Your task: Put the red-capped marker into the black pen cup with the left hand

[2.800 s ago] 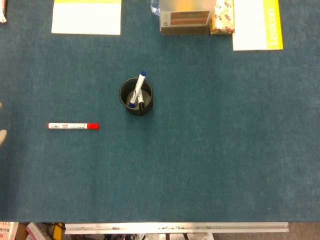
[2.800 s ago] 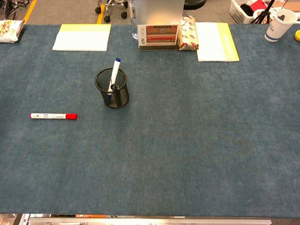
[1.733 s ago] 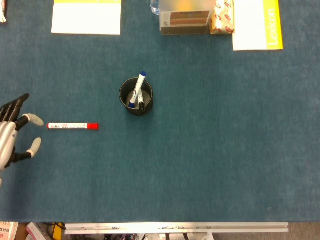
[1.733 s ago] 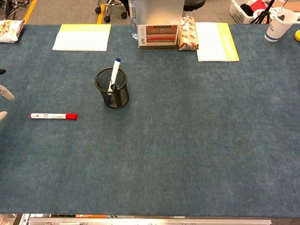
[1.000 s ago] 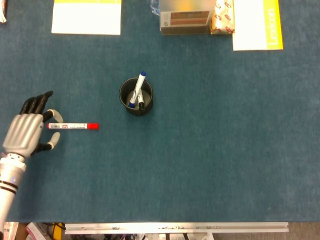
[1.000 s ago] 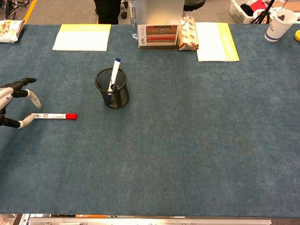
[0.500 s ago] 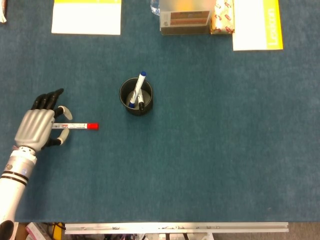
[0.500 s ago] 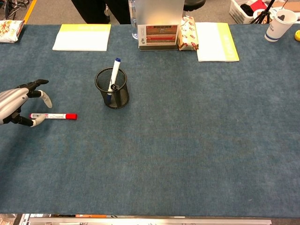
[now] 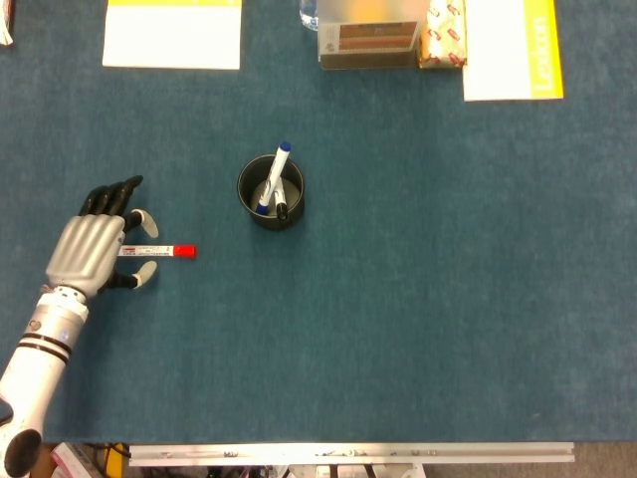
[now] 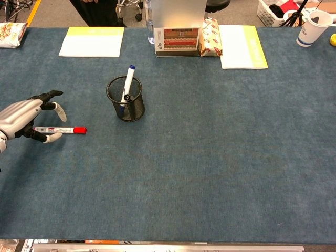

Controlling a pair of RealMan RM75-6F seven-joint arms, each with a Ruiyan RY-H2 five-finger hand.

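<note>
Even, bright overhead light in both views, sharp focus throughout. Soft faint shadows only (a short one beside the black pen cup (image 9: 271,194)). No glare; blue table cloth (image 10: 210,157) evenly lit.

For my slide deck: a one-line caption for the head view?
Left hand open over the red-capped marker, black pen cup nearby.

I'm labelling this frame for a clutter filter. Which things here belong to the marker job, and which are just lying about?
Belongs to the job:
- red-capped marker, lying flat on the table
- black pen cup, already holding pens
- left hand, fingers spread over the marker's white end

Just lying about:
- yellow-edged notepad
- yellow booklet
- boxed display stand
- snack packet
- paper cup
</note>
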